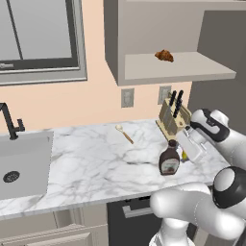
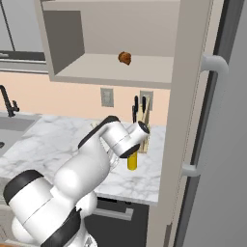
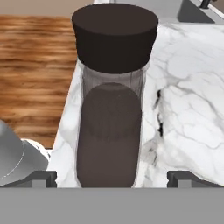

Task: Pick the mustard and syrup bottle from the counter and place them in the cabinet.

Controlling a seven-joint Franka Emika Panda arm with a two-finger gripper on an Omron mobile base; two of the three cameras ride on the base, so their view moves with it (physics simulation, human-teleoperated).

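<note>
Hand (image 3: 112, 177) is spread wide around the syrup bottle (image 1: 169, 158) on the counter (image 1: 96, 158), fingers not touching it; mustard (image 2: 132, 161) sits at its 3 o'clock

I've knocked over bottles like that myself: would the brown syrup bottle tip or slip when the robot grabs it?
The syrup bottle looks stiff, so it probably won't squash. Its wide body on the counter should resist tipping, though a push near the dark cap might topple it. Smooth sides could slip; the gripper straddles the body with its fingers wide apart.
</note>
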